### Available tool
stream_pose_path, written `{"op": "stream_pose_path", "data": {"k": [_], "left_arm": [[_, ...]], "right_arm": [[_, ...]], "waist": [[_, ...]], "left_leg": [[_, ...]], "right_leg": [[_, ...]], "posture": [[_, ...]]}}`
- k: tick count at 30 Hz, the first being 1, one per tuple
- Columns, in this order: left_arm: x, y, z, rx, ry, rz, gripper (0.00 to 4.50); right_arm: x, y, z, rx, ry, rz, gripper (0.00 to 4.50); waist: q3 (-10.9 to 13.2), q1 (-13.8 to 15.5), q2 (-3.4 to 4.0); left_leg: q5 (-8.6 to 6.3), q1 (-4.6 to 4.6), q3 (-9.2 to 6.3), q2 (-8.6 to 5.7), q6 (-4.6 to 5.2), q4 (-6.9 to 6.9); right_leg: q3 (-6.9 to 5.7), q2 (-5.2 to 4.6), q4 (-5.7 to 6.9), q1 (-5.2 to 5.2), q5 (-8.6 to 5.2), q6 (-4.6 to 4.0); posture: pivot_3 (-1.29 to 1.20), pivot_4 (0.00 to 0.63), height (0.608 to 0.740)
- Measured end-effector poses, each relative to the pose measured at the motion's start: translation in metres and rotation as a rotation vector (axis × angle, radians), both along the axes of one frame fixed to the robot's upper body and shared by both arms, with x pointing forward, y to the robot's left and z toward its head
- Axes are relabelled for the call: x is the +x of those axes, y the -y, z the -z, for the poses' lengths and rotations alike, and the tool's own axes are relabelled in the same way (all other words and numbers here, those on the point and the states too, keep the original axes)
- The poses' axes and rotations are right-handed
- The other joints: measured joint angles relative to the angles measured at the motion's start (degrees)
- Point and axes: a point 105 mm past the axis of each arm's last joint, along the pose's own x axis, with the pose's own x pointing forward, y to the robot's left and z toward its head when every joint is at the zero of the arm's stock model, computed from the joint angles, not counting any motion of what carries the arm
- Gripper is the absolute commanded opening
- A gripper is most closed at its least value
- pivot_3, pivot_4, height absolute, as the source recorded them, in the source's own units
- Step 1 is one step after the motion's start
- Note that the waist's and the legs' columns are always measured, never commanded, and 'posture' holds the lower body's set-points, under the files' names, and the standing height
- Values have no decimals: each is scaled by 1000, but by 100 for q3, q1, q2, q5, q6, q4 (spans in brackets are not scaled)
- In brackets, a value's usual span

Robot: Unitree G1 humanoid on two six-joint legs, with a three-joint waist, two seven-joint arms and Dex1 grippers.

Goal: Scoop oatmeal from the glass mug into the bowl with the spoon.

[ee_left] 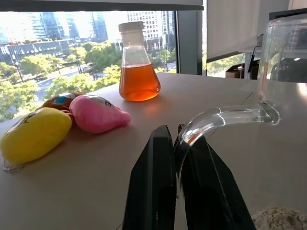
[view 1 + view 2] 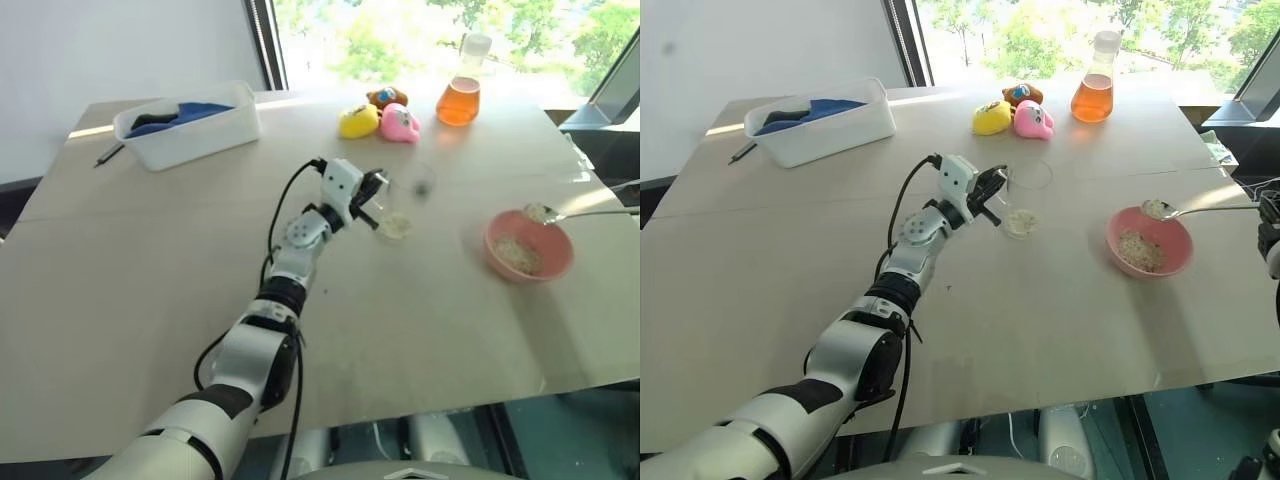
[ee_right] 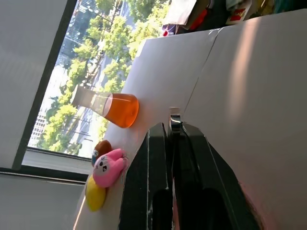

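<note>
While the left gripper (image 2: 992,196) pinches the glass mug (image 2: 1024,200) by its handle mid-table, the right gripper (image 3: 173,143) clamps the spoon (image 2: 1200,209). Its oatmeal (image 2: 1155,208) load hangs over the bowl (image 2: 1150,241) rim.

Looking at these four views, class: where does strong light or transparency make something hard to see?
Left eye view: window glare bleaches the table's far edge; the glass mug almost vanishes. Left wrist view: the mug's handle shows bright highlights. Right wrist view: the sunlit table looks pale.
</note>
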Motion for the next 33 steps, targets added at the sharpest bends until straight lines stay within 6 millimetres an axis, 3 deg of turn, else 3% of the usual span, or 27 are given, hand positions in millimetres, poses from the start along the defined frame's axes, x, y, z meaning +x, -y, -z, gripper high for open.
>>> {"op": "stream_pose_path", "data": {"k": [10, 15, 19, 25, 27, 29, 31, 33], "left_arm": [[-1, 2, 1, 11, 5, 7, 72], [-1, 2, 1, 21, 12, 5, 72], [-1, -1, 2, 25, 15, -3, 72], [-2, -1, 5, 23, 7, -8, 72], [-1, -2, 5, 23, 7, -12, 72], [-1, -2, 5, 22, 7, -14, 72], [-1, -1, 5, 21, 7, -13, 72], [-1, -2, 5, 22, 7, -15, 72]], "right_arm": [[16, -22, -17, -451, -128, -107, 0], [27, -40, -28, -694, -152, -190, 0], [33, -60, -39, -1042, -205, -283, 0], [34, -84, -44, -1277, -199, -392, 0], [35, -85, -42, -1275, -200, -400, 0], [37, -83, -38, -1157, -168, -396, 0], [39, -75, -35, -1037, -159, -369, 0], [38, -54, -27, -844, -165, -308, 0]], "waist": [[1, 13, -3], [2, 26, -4], [3, 48, -5], [5, 119, -8], [7, 146, -12], [11, 159, -25], [13, 171, -28], [14, 187, -37]], "left_leg": [[-1, 3, 2, 1, 3, 2], [-2, 2, 0, 1, 4, 5], [-2, -1, -8, 2, 4, 5], [-2, -3, -11, 1, 4, 7], [-2, -6, -15, 0, 4, 9], [-2, -9, -18, -1, 3, 14], [-2, -13, -21, -2, 3, 18], [-2, -16, -24, -4, 4, 20]], "right_leg": [[1, 3, -2, 6, 0, 0], [-1, 2, -3, 6, 0, 0], [-7, 1, -8, 5, 0, 0], [-10, 0, -8, 5, 0, 0], [-14, -3, -9, 5, 0, 0], [-17, -5, -9, 5, 0, 0], [-21, -7, -8, 5, 0, 0], [-26, -10, -8, 5, 0, 1]], "posture": [[0, 150, 740], [0, 150, 740], [0, 150, 740], [0, 150, 740], [0, 150, 740], [0, 150, 740], [0, 150, 740], [0, 150, 740]]}}
